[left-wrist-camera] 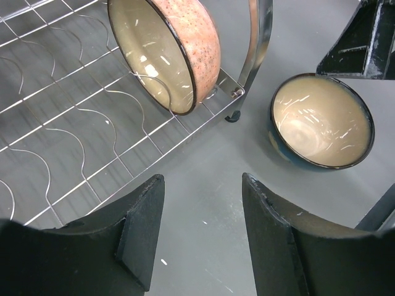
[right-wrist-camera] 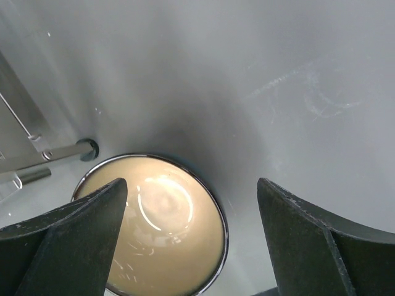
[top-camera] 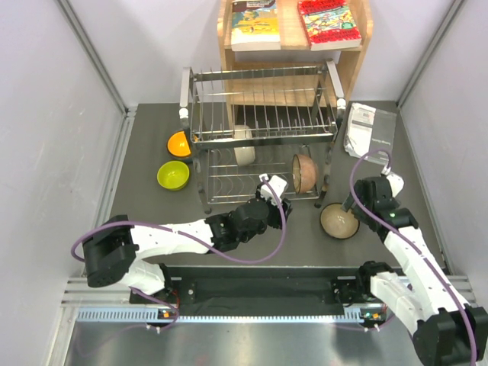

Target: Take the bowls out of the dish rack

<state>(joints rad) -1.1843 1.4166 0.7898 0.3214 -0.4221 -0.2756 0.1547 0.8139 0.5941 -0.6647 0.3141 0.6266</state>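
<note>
Right pincer [right-wrist-camera: 188, 185], jaws spread wide and empty, is hovering over the dark-rimmed bowl [right-wrist-camera: 157, 234] sitting on the worktop [right-wrist-camera: 296, 92] beside the dish rack [top-camera: 263, 136]. Left pincer [left-wrist-camera: 202, 182], half open and empty, is facing the pinkish bowl [left-wrist-camera: 191, 49], which is standing on edge in the lower tier.
</note>
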